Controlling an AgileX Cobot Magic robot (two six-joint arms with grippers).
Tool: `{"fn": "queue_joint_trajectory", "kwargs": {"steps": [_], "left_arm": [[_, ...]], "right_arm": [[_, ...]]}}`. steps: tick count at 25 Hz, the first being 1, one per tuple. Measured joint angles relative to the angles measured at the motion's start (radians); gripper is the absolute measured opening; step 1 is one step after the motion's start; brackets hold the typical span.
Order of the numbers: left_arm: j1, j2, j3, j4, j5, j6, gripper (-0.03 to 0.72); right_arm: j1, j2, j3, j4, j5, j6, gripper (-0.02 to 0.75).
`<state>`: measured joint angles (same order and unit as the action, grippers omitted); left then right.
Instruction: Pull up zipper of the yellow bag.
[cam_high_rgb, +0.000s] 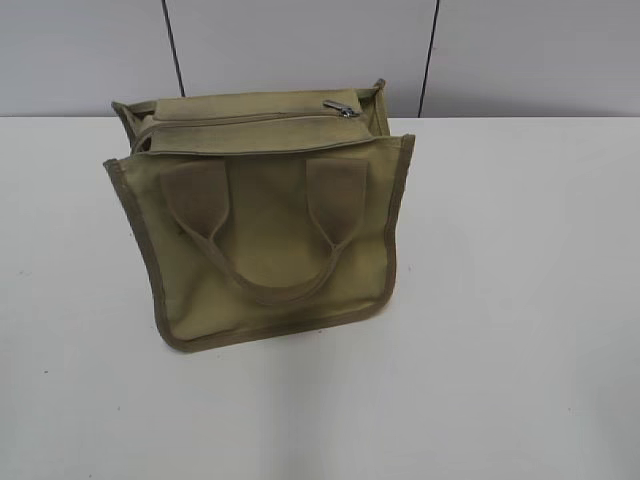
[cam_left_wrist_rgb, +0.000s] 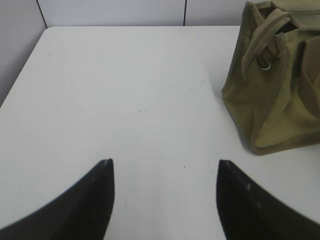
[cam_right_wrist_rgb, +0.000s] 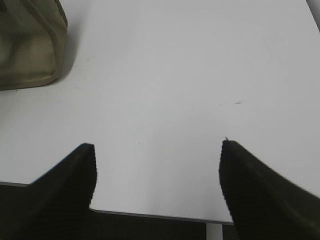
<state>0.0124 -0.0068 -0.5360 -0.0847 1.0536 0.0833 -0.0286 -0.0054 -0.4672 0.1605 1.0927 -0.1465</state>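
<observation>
The yellow bag (cam_high_rgb: 270, 215) stands on the white table, its front face with two wide strap handles toward the camera. The silver zipper slider (cam_high_rgb: 341, 109) sits at the right end of the zipper line on the top panel. The bag's side shows at the right of the left wrist view (cam_left_wrist_rgb: 277, 85) and its corner at the top left of the right wrist view (cam_right_wrist_rgb: 27, 45). My left gripper (cam_left_wrist_rgb: 165, 162) is open and empty over bare table, left of the bag. My right gripper (cam_right_wrist_rgb: 157, 145) is open and empty near the table's front edge, right of the bag. Neither arm shows in the exterior view.
The white table (cam_high_rgb: 520, 300) spreads on both sides of the bag. A grey panelled wall (cam_high_rgb: 300, 45) stands behind it. The table's front edge (cam_right_wrist_rgb: 150, 215) shows under my right gripper.
</observation>
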Motion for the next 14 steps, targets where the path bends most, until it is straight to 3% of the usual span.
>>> {"fn": "queue_joint_trajectory", "kwargs": {"steps": [14], "left_arm": [[0.000,0.000,0.000,0.000,0.000,0.000,0.461]], "right_arm": [[0.000,0.000,0.000,0.000,0.000,0.000,0.585]]}}
